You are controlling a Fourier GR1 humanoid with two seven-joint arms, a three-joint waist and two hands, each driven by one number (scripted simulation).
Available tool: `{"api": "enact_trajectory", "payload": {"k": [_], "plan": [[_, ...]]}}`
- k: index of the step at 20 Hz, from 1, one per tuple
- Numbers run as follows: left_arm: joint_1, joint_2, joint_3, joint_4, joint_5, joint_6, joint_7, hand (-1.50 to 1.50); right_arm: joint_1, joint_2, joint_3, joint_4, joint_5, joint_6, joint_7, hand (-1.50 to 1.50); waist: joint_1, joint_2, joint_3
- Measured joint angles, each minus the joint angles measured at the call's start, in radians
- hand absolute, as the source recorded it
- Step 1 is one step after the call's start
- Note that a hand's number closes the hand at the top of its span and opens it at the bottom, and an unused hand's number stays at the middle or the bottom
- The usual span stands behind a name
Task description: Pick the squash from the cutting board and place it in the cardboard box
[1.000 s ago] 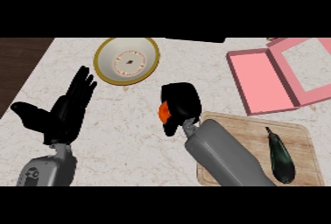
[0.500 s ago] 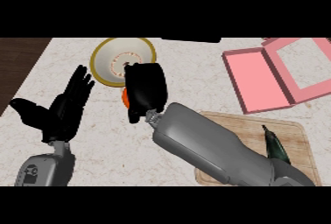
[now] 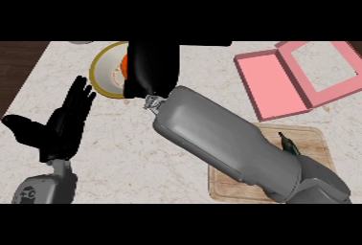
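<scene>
- The right hand (image 3: 150, 67) is stretched far across the counter (image 3: 141, 143) to the upper left, its grey forearm running diagonally up from the lower right corner.
- Its black fingers are curled round an orange thing (image 3: 123, 72) — only a thin sliver shows at the hand's left edge, too little to tell its shape.
- Hand and orange thing sit over the right part of a round plate (image 3: 105, 74) with a yellow rim and pale middle, near the counter's far edge; whether they touch the plate cannot be told.
- The cutting board (image 3: 311, 143), light wood, lies at the lower right, mostly covered by the right forearm.
- A dark green, slim vegetable (image 3: 288, 145) with a pointed tip peeks out from behind the forearm on the board; most of it is hidden.
- The pink box (image 3: 276, 86) lies open at the upper right, just beyond the board's far edge, its lid folded out to the right — well apart from the right hand.
- The left hand (image 3: 60, 131) rests open at the left, fingers straight and pointing up, thumb out to the side, holding nothing.
</scene>
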Motion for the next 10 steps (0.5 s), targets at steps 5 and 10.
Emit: {"api": "enact_trajectory", "payload": {"k": [5, 10], "plan": [[0.041, -0.006, -0.003, -0.045, 0.0, 0.008, 0.013, 0.0, -0.016, -0.02, -0.097, 0.053, 0.043, -0.023, 0.0, 1.5, -0.017, -0.002, 0.001], [0.051, 0.002, 0.004, -0.077, 0.005, 0.008, 0.033, 0.0, 0.009, -0.065, -0.187, 0.096, 0.05, -0.032, -0.034, 1.5, -0.026, -0.001, 0.001]]}}
